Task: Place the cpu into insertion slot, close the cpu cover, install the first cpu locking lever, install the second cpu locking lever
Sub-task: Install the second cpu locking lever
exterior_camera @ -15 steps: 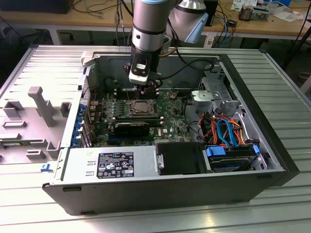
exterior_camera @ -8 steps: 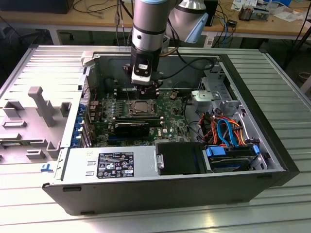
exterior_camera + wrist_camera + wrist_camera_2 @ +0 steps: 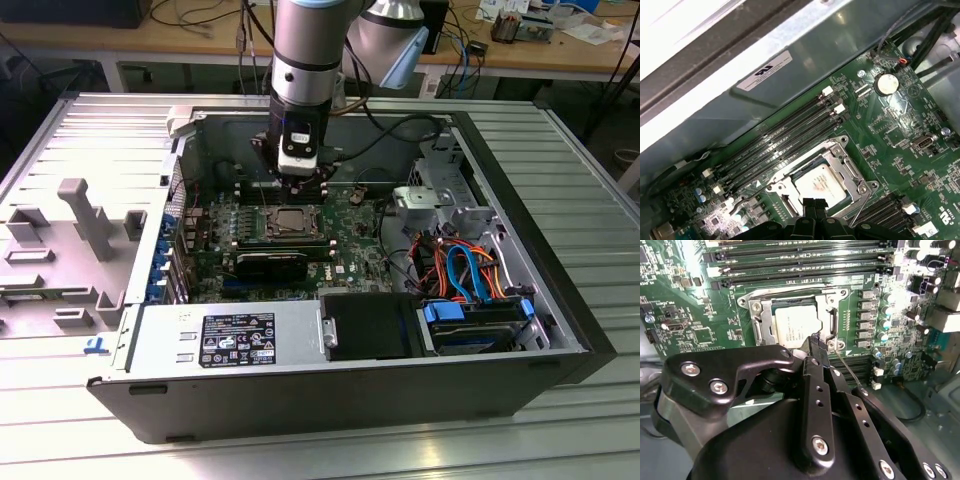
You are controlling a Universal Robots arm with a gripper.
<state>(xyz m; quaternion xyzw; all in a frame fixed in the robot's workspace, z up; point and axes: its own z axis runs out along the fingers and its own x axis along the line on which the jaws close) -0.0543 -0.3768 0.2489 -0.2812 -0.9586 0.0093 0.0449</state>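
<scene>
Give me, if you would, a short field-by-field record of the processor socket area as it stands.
chip: flat square silver-grey cpu, seated in the square dark insertion slot
cover: thin silver windowed cpu cover, lying flat around the chip
lever: thin metal wire lever, slanting off the socket's corner; latching unclear
tool: black tool, poised at the socket's edge; contact unclear
surroundings: green circuit board, long black memory slots beside the socket

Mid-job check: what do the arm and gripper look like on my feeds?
The arm is a silver-grey cylinder with a black band and a light-blue joint cap. A white-and-black module sits at its wrist. The gripper is matte black: angular linkage plates fastened with silver screws.
</scene>
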